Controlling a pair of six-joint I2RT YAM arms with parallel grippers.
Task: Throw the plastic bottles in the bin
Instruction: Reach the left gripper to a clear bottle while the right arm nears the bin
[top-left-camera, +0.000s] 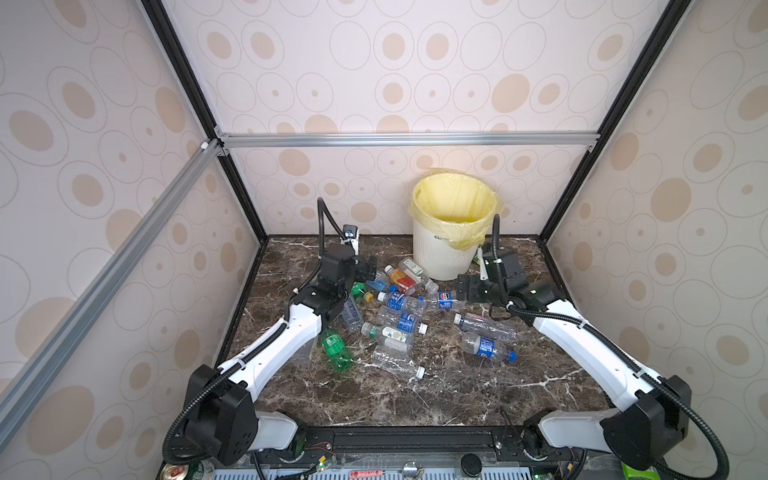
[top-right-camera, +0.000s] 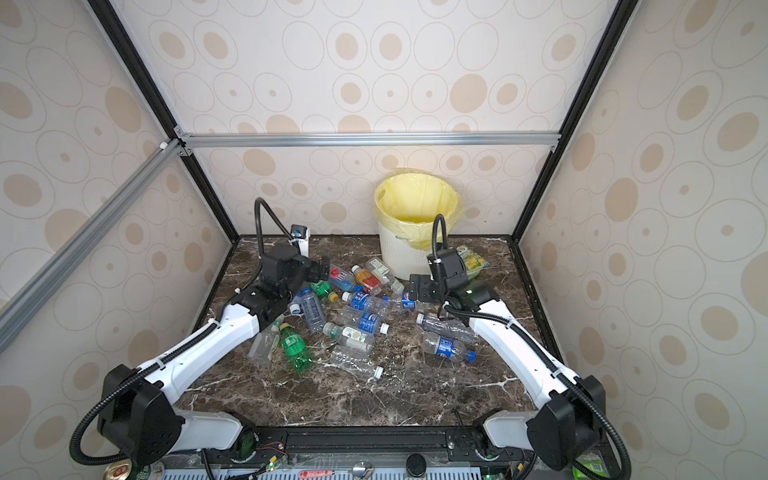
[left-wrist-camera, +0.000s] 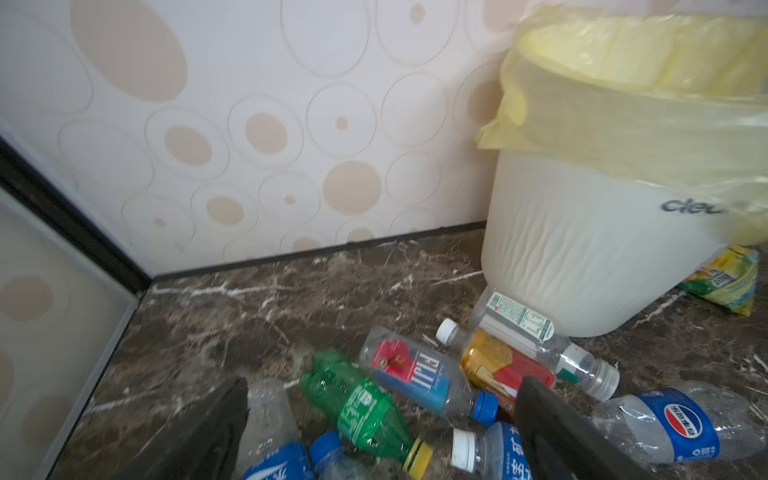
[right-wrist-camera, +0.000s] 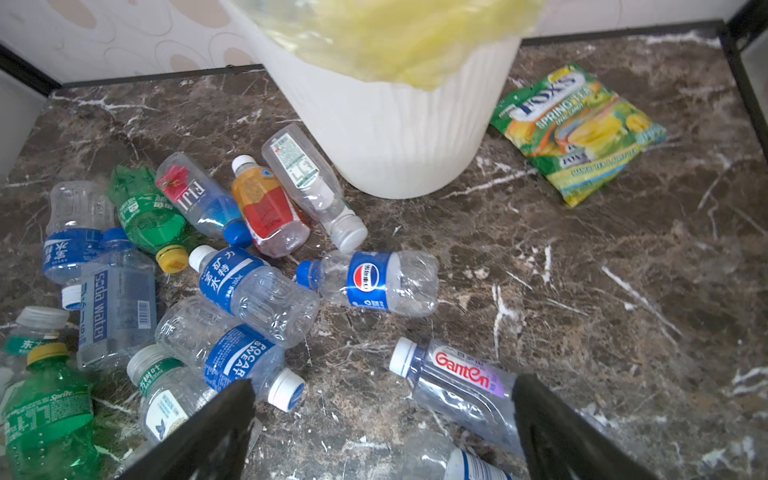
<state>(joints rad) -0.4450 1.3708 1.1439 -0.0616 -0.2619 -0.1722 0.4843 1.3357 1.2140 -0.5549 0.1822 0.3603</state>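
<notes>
Several plastic bottles lie scattered on the dark marble table in both top views, among them an orange-red bottle, a Pepsi bottle and a clear Ganten bottle. The bin, white and ribbed with a yellow bag, stands at the back. My left gripper hangs open over the heap's far left; a green yellow-capped bottle and a Fiji bottle lie below its jaws. My right gripper is open in front of the bin, holding nothing, with the Ganten bottle below it.
A green-yellow snack packet lies flat to the right of the bin. Patterned walls with black frame posts close in the table on three sides. A drink can sits at the front edge, below the left arm's base.
</notes>
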